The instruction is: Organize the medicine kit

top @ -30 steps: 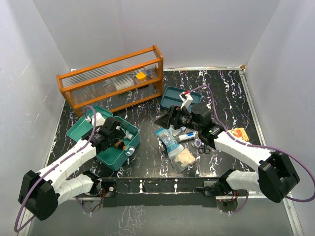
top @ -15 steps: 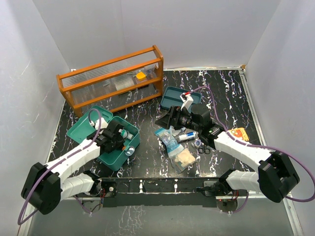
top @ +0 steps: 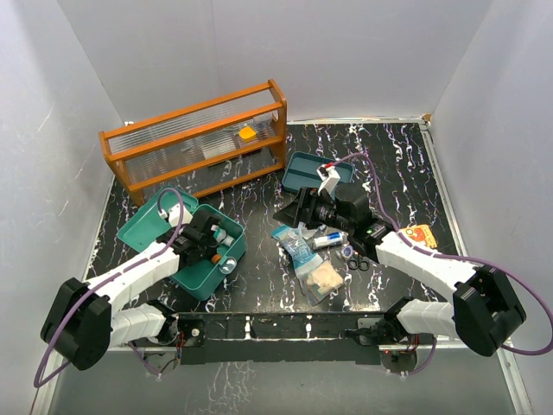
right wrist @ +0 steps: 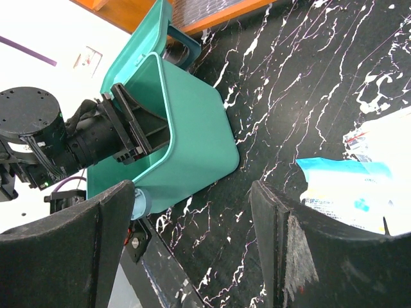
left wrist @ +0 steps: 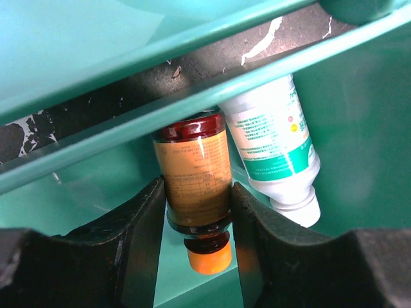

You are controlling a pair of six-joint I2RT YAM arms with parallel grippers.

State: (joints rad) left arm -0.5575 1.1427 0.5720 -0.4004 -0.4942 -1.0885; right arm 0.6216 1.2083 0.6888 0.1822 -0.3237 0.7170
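Light: bright, even, diffuse; shadows soft. Glare: pale streak on amber bottle (left wrist: 192, 173) between fingers (left wrist: 138, 237) of left tool (left wrist: 199, 189). Focus: fingers (right wrist: 58, 256) of right tool (right wrist: 192, 186) blurred; overhead view sharp.

My left arm (top: 130, 277), right arm (top: 423, 259): white shells, black joint housings behind each wrist, fat black drums at the far end. A purple cable (top: 169, 190) loops along each. My left gripper (left wrist: 198, 186) and right gripper (right wrist: 192, 192): fingers (left wrist: 138, 244) matte black, broad, inner faces curved.
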